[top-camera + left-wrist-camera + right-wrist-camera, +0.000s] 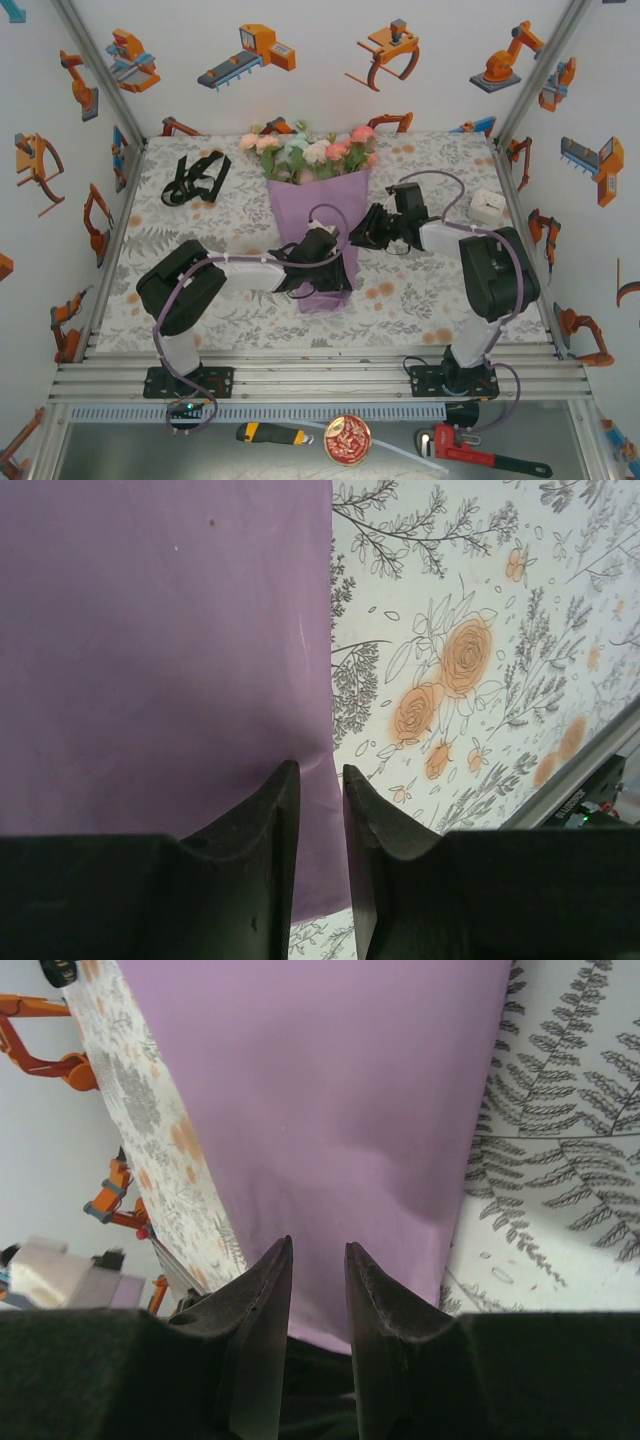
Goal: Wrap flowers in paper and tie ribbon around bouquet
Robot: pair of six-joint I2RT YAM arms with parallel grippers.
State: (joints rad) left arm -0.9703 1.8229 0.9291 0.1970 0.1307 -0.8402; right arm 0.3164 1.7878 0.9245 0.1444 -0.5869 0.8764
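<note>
The bouquet lies in the middle of the table, a purple paper [318,215] cone with the flowers [310,150] at its far end. The black ribbon [195,178] lies bunched at the back left, apart from both arms. My left gripper [338,272] hovers over the cone's narrow near end. In the left wrist view the left gripper [320,768] has its jaws a narrow gap apart over the right edge of the paper [160,640]. My right gripper [362,235] sits at the cone's right side. Its jaws are slightly parted in the right wrist view, where the right gripper [318,1242] points at the paper [330,1110].
A white box [490,208] stands at the right of the floral tablecloth [420,290]. On the shelf in front of the arm bases lie a utility knife [270,433], a round tin [347,440] and a red pipe wrench [480,455]. The table's metal edge [580,790] runs close by.
</note>
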